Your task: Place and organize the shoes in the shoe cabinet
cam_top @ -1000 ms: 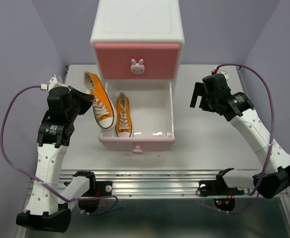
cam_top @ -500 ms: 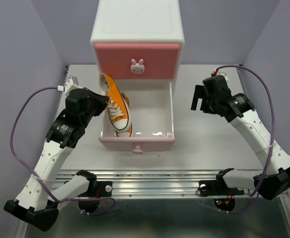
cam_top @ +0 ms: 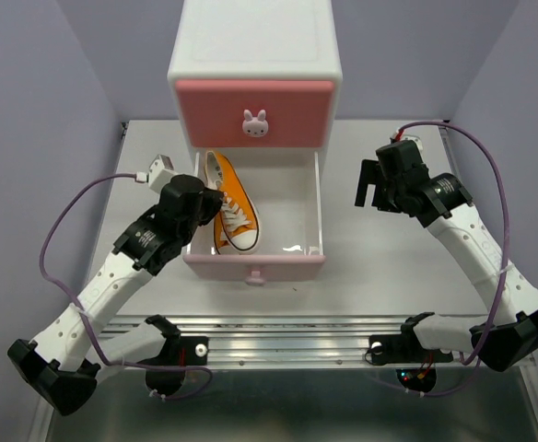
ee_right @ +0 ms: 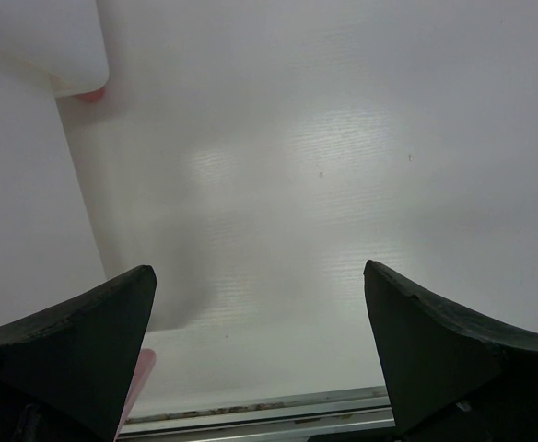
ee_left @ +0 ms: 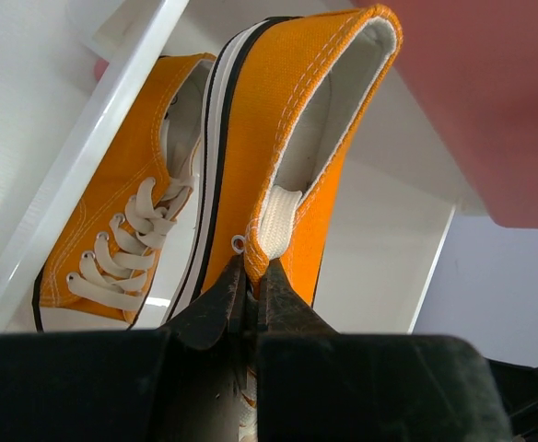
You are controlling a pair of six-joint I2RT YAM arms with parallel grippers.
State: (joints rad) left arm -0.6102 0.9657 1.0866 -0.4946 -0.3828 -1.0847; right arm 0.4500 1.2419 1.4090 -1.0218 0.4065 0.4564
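Left gripper (ee_left: pixel 249 276): clenched almost fully, its two dark fingers pinching the side canvas of an orange sneaker (ee_left: pixel 287 157) just beside the top eyelet and the white tongue.
Held sneaker: roughly upright over the left half of the open lower drawer (cam_top: pixel 315 203), heel toward the cabinet and toe toward the drawer front. Whether it touches the drawer floor cannot be told.
Second orange sneaker (ee_left: pixel 131 230): lies inside the same drawer against the left wall, laces up, partly covered by the held one, whose white sole runs along it.
Lower drawer: pulled fully out, with a pink front.
Right gripper (ee_right: pixel 258 272): spread wide and grasping nothing, hanging over bare table (cam_top: pixel 389 267) right of the drawer.
Upper drawer (cam_top: pixel 287 110): closed, marked only by a white bunny knob (cam_top: pixel 255 122).
Shoe cabinet (cam_top: pixel 255 55): white, at the table's far end.
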